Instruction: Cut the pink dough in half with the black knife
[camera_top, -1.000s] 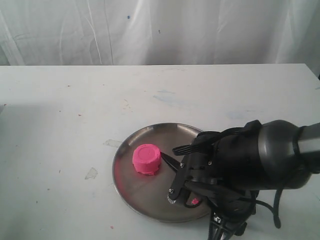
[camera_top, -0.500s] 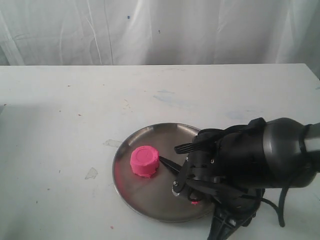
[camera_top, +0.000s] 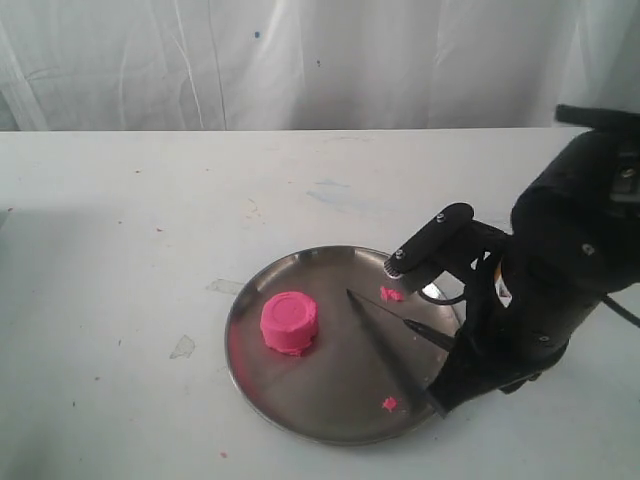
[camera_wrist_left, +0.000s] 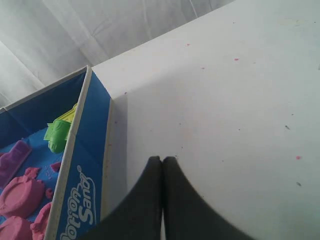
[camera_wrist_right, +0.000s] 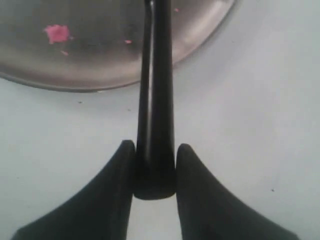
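Observation:
The pink dough (camera_top: 289, 322) is a whole round puck with a ringed top, sitting left of centre on the steel plate (camera_top: 300, 258). The black knife (camera_top: 385, 335) lies slanted over the plate's right half, its tip pointing up-left and apart from the dough. My right gripper (camera_top: 440, 395) is shut on the handle end at the plate's near-right rim. In the right wrist view the right gripper (camera_wrist_right: 155, 146) clamps the knife (camera_wrist_right: 156, 75) handle, which runs out over the plate (camera_wrist_right: 100, 60). My left gripper (camera_wrist_left: 162, 159) is shut and empty over bare table.
Small pink crumbs (camera_top: 391, 294) lie on the plate, with another crumb (camera_top: 389, 403) near its front rim. A blue box (camera_wrist_left: 85, 165) holding pink and green moulds stands beside the left gripper. A white curtain hangs behind the table.
The right arm has swung back to the right and lifted off the plate. The knife tip, which was against the dough's side, now sits clear of it. The dough has barely moved.

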